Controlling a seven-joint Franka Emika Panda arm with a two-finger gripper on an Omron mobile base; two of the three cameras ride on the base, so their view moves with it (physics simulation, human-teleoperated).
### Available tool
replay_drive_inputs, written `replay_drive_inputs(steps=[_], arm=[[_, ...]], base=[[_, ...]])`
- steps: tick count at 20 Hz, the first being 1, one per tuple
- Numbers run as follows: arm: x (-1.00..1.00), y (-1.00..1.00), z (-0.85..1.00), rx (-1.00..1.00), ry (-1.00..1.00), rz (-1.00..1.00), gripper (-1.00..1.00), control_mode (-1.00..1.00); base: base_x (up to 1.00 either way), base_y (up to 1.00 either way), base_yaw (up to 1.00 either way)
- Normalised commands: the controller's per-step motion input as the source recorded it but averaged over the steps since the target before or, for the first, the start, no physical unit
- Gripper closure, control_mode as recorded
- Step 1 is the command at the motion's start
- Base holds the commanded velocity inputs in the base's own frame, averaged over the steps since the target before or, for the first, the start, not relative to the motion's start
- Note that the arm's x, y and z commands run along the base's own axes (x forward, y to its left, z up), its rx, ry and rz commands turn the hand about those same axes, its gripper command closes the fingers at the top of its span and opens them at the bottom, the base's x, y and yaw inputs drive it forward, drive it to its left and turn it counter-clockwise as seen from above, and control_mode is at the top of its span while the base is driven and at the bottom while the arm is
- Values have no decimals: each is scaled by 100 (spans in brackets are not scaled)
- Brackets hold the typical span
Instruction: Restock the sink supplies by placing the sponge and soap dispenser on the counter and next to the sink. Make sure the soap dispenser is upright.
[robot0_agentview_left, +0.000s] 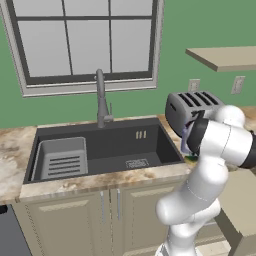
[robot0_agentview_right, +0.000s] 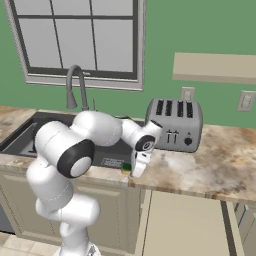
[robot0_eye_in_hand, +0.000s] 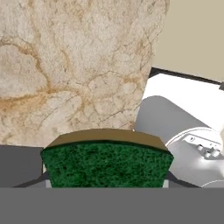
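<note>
**One sponge down low, one bottle unaccounted for**

One small flat sponge (robot0_eye_in_hand: 106, 164), mostly dark green with a thin tan-brown layer along one edge, sits between the two dark finger tips of the two-finger gripper (robot0_eye_in_hand: 106, 181), which looks clenched on it. In the right base view the hand hangs at the front edge of the beige-brown marbled stone counter (robot0_agentview_right: 200, 165), just right of the dark grey rectangular sink (robot0_agentview_left: 107, 145).

Risks, as I judge them:
- Letting go this close to the edge could tip the sponge off the counter or into the basin.
- The silver four-slot toaster (robot0_agentview_right: 175, 124) stands near; a wide swing could knock it.
- I cannot tell where the soap dispenser is, so that half remains open.
</note>
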Motion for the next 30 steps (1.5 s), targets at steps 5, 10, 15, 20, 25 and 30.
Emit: replay_drive_inputs(steps=[5,10,15,20,25,30], arm=[[6,0,-22,1,-2,-12,100,-100],[-1,0,-3,3,-9,-10,100,-100],[-2,0,-1,3,-7,-9,100,-100],[-7,0,-3,1,-8,-11,-100,-100],[-3,0,-1,0,-11,-12,-100,-100],[-4,0,0,1,-10,-12,-100,-100]], base=[[0,0,0],[0,0,0],[0,0,0],[0,0,0],[0,0,0],[0,0,0]])
